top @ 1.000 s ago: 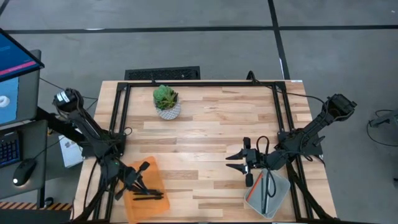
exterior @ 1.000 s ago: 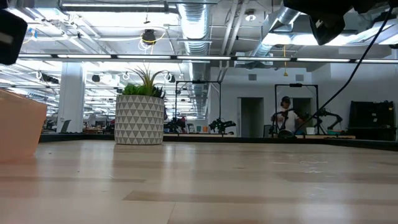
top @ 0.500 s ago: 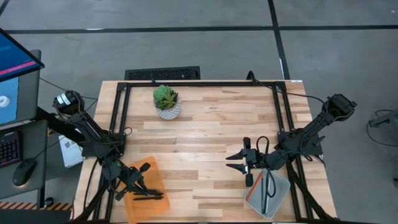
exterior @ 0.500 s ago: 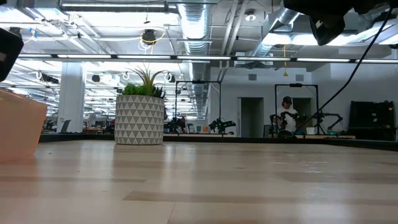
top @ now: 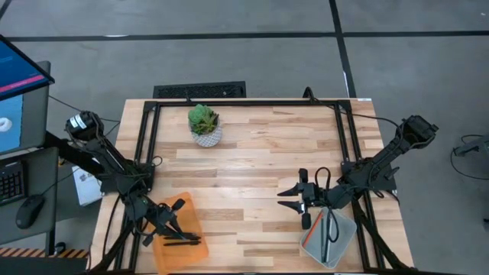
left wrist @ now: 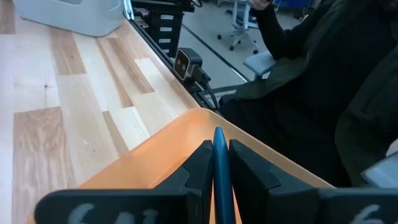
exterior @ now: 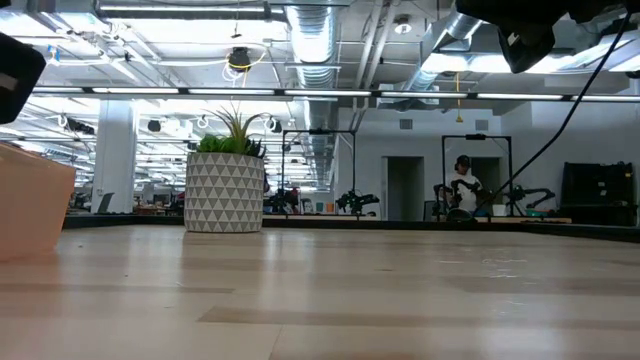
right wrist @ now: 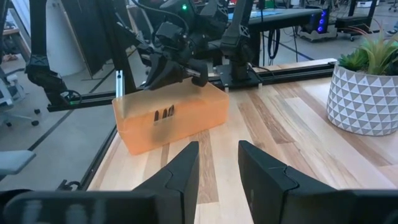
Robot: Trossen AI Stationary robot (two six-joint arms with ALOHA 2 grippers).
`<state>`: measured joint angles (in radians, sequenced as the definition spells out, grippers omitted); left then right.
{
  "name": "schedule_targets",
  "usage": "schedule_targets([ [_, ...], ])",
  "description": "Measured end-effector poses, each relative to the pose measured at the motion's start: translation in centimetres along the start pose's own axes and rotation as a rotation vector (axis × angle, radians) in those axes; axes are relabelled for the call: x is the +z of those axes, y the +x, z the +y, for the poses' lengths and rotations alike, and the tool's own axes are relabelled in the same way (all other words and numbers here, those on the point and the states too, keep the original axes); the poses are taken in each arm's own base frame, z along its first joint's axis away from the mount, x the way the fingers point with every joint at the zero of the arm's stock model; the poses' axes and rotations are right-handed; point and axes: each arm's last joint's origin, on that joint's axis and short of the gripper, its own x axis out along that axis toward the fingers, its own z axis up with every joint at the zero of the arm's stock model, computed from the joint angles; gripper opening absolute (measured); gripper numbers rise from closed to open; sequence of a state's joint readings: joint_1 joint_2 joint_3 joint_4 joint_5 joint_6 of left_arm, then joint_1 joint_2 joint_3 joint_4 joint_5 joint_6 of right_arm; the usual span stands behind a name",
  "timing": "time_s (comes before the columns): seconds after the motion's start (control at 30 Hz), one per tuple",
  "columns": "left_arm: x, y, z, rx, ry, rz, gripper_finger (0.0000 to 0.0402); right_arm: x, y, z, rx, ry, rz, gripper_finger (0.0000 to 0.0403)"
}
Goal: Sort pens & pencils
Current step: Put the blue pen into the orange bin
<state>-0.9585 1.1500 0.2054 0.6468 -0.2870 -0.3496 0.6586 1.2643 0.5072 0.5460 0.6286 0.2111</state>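
Observation:
My left gripper (top: 174, 218) hovers over the orange tray (top: 164, 252) at the table's near left, shut on a blue pen (left wrist: 219, 163). Black pens (top: 182, 238) lie in that tray. My right gripper (top: 293, 197) stands open and empty above the table, beside the clear tray (top: 344, 229) at the near right. That tray holds thin pencils (top: 313, 228), one of them orange. The right wrist view shows the orange tray (right wrist: 171, 118) with my left gripper (right wrist: 180, 65) above it. My left gripper has the blue pen's shaft (left wrist: 218, 155) pinched between its two fingers (left wrist: 200, 167). The pen lies along the fingers, and its far end sticks out past the fingertips. It hangs clear above the orange tray's inside, slanting a little downward.
A potted plant (top: 204, 124) in a patterned white pot (exterior: 225, 192) stands at the far left of the table. A black frame rail (top: 244, 102) runs round the tabletop. A person in dark clothes (left wrist: 323, 81) sits beyond the near edge by the orange tray.
My left gripper has stayed over the orange tray while its wrist rolled a little. My right arm has kept still.

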Motion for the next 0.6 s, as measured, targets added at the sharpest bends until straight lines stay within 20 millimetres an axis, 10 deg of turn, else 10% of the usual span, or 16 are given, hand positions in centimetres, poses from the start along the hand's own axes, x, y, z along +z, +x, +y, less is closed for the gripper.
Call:
schedule_targets([
  [0.6,0.05,0.0,0.0,0.004,-0.084,-0.007,0.0041,0.0,0.0,0.0,0.0,0.0,0.0,0.0134],
])
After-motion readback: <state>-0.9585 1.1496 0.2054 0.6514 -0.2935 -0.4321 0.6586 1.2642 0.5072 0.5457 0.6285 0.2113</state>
